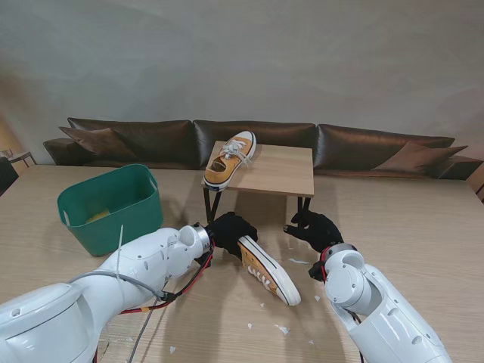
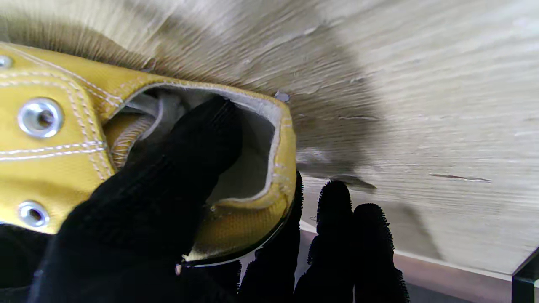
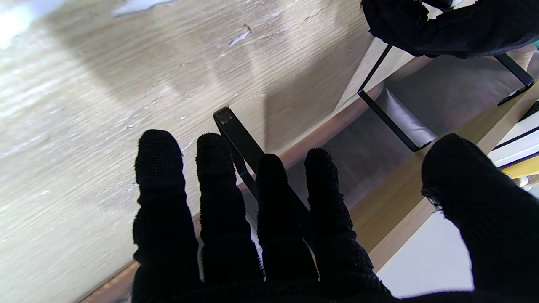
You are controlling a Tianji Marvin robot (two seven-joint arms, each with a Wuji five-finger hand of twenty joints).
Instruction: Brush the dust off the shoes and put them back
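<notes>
L hand (image 1: 229, 229) in black glove sat mid-frame in the stand view, closing on the heel end of a mustard-yellow sneaker (image 1: 268, 269); sole side showed white w/ orange print, toe pointing toward lower right of frame, shoe tilted on its side over the wood table (image 1: 423, 227). L wrist view confirmed this: thumb (image 2: 185, 160) inside the shoe opening, other fingers (image 2: 332, 235) outside the heel collar, yellow canvas w/ metal eyelets (image 2: 40, 118) at left of frame. R hand (image 1: 316, 229) just right of centre, holding nothing, fingers spread & roughly straight in the R wrist view, fingertips (image 3: 158, 155) near the black metal leg (image 3: 236, 134) of the small wooden stand (image 1: 276, 170); contact w/ leg can't tell. 2nd matching sneaker (image 1: 229, 159) w/ white laces sat on the stand's top, upper centre, toe toward the sofa (image 1: 249, 136). Green plastic bin (image 1: 113, 208) at left of frame, something yellowish inside, too small to ID. White scraps (image 1: 281, 329) scattered on table at lower centre. No brush visible in any view.
</notes>
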